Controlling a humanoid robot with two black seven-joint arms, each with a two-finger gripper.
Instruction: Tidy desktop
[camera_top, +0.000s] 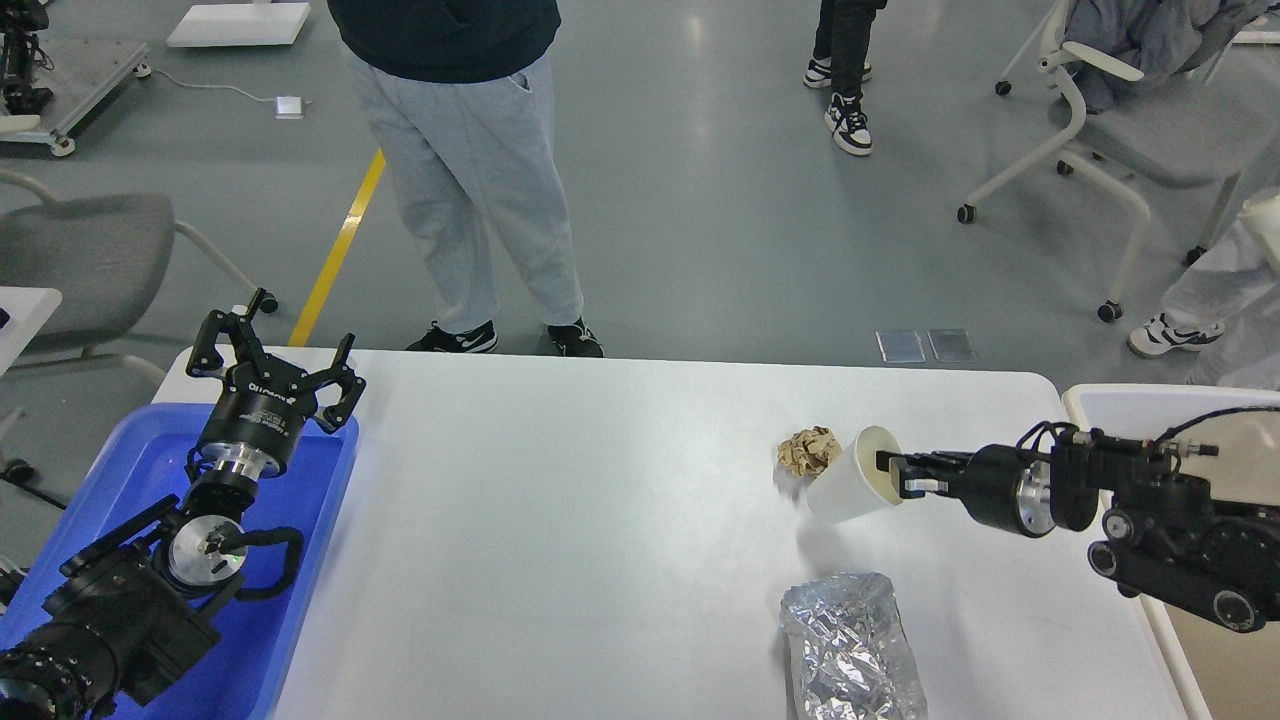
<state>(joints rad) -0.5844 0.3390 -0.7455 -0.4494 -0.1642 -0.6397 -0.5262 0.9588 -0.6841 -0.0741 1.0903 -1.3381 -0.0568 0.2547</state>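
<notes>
The white desktop (560, 520) fills the middle of the head view. My right gripper (893, 474) is shut on the rim of a white paper cup (848, 488), which is tilted on its side and lifted off the desktop. A crumpled brown paper ball (809, 450) lies just left of the cup. A crumpled silver foil bag (850, 645) lies at the front edge. My left gripper (272, 358) is open and empty above the far end of the blue tray (290, 560).
A beige-white bin (1120, 410) stands at the right end of the desktop, under my right arm. A person in grey trousers (470, 170) stands behind the far edge. Office chairs stand on the floor at left and at far right.
</notes>
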